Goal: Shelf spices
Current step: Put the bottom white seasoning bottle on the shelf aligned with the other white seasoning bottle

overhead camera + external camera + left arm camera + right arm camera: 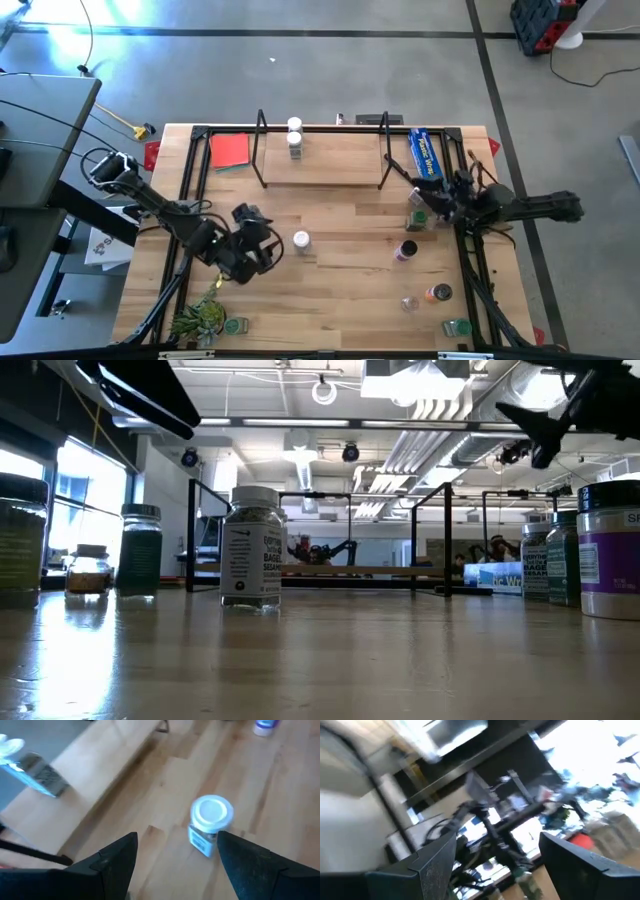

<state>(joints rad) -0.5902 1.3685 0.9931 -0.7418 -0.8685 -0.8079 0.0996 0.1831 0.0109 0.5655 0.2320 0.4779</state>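
Near the table's [340,290] middle, left gripper [266,250] hangs partly open, empty, beside a white-capped jar [301,240]. Right gripper [436,197] gapes empty near the right edge.

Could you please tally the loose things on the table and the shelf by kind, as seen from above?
Spice jars on the shelf: 2
Spice jars on the table: 8
Blue box: 1
Red square: 1
Green plant: 1
Total: 13
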